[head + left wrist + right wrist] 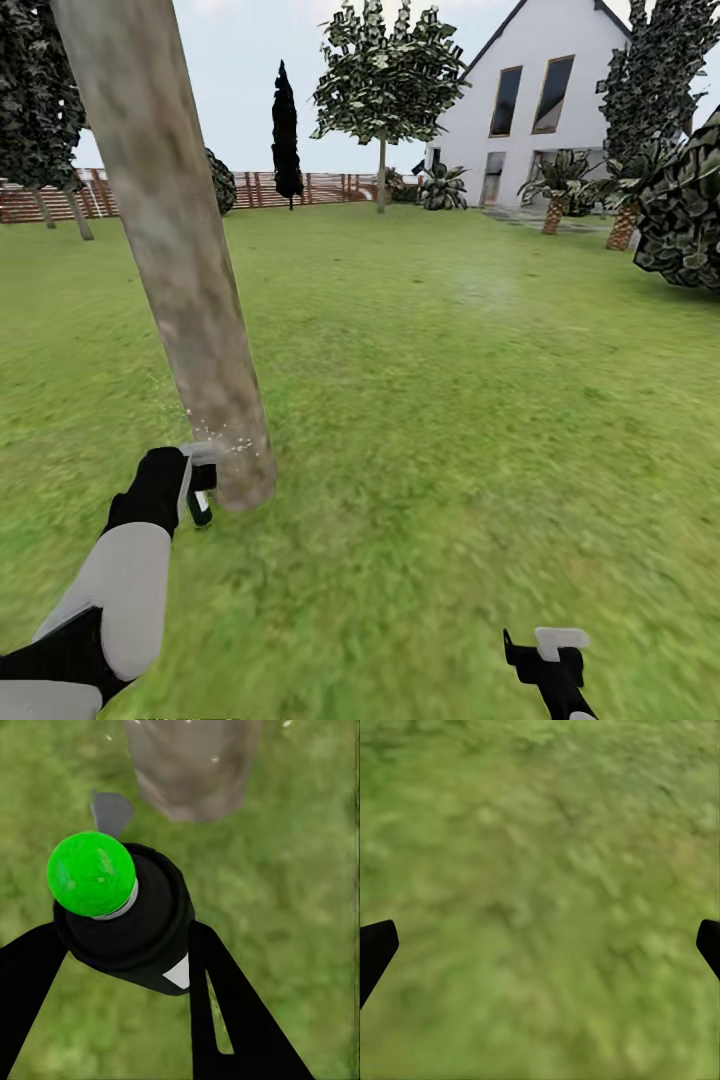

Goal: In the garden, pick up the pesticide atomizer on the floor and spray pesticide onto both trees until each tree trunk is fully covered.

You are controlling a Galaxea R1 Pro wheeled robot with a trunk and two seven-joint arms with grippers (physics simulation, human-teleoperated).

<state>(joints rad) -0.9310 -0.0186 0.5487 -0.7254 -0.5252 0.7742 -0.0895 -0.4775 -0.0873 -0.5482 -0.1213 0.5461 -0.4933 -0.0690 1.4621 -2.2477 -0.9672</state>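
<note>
Your left gripper, clamped on the atomizer, sits just beside the trunk, which blocks travel to its right and far side. Open grass lies right of the trunk. Your right gripper, fingers spread, hangs over unobstructed lawn. Bushes stand far right.

A garden behind a home: a big green lawn, a wooden fence, trees, and a white house.
</note>
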